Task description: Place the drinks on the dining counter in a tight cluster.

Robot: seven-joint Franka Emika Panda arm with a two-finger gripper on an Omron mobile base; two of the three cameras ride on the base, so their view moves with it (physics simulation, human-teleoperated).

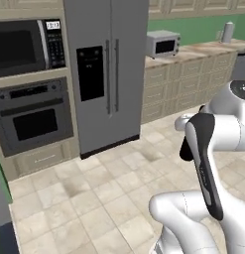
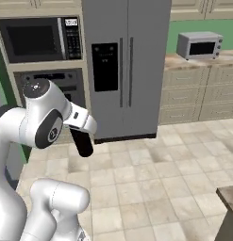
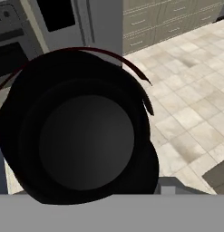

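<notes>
Right under my wrist camera looms one dark-maroon bottle point(image 3: 81, 136), wide cap up, and my hand point(image 2: 83, 143) is clenched around it, carried high over the tiled floor point(image 1: 94, 198). I judge this the carry step: next I must reach the dining desk and set it close by the other drinks. One fridge point(image 1: 106, 69), one oven point(image 1: 34, 119), two microwaves.

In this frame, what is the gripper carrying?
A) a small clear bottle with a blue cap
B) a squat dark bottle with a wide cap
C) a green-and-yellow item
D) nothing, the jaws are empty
B: in the hand view a dark bottle with a broad round cap sits right at the gripper, seen top-on; the right base view shows a dark object hanging below the hand.
</notes>
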